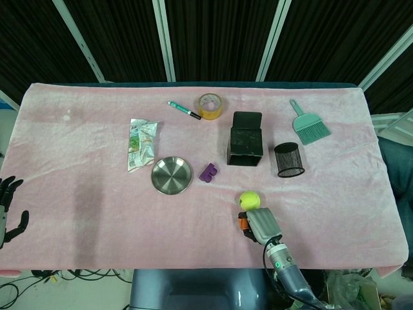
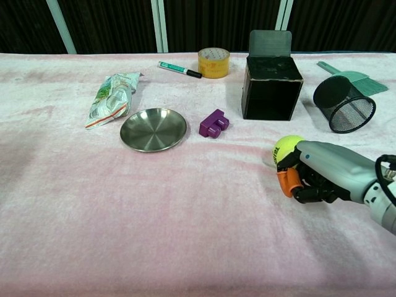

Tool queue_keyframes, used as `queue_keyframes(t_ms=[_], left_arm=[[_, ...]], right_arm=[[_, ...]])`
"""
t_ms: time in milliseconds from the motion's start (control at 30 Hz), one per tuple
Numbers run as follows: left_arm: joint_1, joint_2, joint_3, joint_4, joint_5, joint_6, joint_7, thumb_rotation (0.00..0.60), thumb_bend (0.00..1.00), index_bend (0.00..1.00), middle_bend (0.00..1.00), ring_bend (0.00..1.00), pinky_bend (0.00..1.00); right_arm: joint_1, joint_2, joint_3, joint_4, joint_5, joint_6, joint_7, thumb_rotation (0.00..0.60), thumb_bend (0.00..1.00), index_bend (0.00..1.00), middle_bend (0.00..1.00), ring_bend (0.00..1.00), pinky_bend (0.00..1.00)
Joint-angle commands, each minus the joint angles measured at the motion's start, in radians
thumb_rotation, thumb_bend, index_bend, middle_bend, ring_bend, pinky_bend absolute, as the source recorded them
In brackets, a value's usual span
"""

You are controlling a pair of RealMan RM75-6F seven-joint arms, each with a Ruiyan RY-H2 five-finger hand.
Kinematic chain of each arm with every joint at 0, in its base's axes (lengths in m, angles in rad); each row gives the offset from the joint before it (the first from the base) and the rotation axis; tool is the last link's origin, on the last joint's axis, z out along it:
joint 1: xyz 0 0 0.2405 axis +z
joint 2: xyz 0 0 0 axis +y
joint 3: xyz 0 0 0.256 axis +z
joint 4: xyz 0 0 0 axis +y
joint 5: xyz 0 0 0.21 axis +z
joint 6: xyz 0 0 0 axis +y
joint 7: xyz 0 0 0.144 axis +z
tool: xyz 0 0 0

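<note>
Right hand sits low near the front edge of the pink fuzzy surface, fingers curled tight around nothing, knuckles down so the cloth props it. The felt tennis ball touches the fingers' far side. Left hand hangs off the front-left corner, fingers spread, holding nothing.

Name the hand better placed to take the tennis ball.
Right. The right hand lies beside the tennis ball, fingers curled close to it; the left hand sits off the table's far left edge.
</note>
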Motion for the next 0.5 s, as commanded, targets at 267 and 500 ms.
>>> queue_keyframes(t_ms=[267,500], left_arm=[[0.0,0.0,0.0,-0.001,-0.002,-0.001,0.001,0.6,0.46,0.13,0.07,0.02,0.0],[0.001,-0.001,-0.002,-0.001,-0.006,0.001,0.004,0.6,0.46,0.13,0.07,0.02,0.0]], right_arm=[[0.004,-0.015,-0.001,0.029,-0.005,-0.001,0.011,0.6,0.66,1.0,0.94,0.96,1.0],[0.009,-0.019,0.001,0.044,0.005,-0.013,0.018,0.6,0.67,1.0,0.94,0.96,1.0]])
